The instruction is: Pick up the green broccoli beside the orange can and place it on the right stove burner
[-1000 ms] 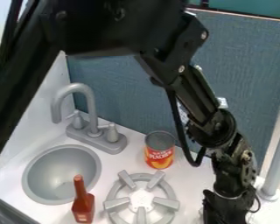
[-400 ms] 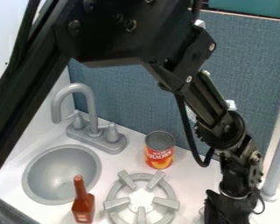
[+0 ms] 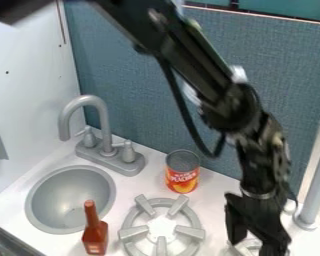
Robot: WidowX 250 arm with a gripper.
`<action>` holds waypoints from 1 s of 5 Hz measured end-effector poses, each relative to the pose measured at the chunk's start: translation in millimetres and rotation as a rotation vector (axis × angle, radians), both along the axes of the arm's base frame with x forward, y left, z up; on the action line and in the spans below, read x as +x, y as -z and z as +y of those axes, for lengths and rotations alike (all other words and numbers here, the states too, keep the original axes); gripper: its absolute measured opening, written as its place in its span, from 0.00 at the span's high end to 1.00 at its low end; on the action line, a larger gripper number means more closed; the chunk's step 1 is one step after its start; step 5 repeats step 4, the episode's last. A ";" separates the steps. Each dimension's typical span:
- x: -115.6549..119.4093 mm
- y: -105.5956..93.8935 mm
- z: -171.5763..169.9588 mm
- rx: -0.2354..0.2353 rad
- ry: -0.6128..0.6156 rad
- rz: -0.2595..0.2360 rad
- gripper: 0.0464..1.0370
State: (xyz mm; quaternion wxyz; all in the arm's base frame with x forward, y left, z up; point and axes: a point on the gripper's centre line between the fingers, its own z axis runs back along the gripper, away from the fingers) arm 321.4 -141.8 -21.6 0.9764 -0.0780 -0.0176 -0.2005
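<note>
The black gripper (image 3: 256, 241) hangs at the lower right, pointing down. Its two fingers are spread, and nothing is visible between them except counter and part of a grey burner grate (image 3: 247, 247), which the gripper partly covers. Left of the gripper is a round grey stove grate (image 3: 161, 202) on the white counter. An orange-red can (image 3: 182, 179) with a grey top stands upright behind that grate. A red-brown bottle (image 3: 94, 236) is upright between the grate and the sink, apart from the gripper.
A grey sink basin (image 3: 70, 220) lies at the left, with a grey faucet (image 3: 106, 125) behind it. A blue-grey panel (image 3: 146, 110) borders the counter's back, and a grey post (image 3: 314, 185) rises at the right edge.
The upper arm has swung up and left, uncovering the left wall. The gripper has turned, its fingers now show apart, and more of the right-hand grate is visible. The can and bottle have not moved.
</note>
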 end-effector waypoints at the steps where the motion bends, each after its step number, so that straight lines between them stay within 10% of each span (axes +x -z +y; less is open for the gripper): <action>1: -5.1 -25.0 13.3 -0.020 -0.067 0.003 0.05; 4: -43.1 -79.8 120.6 0.178 -0.381 0.126 0.05; 5: -43.1 -79.8 120.6 0.178 -0.381 0.126 0.05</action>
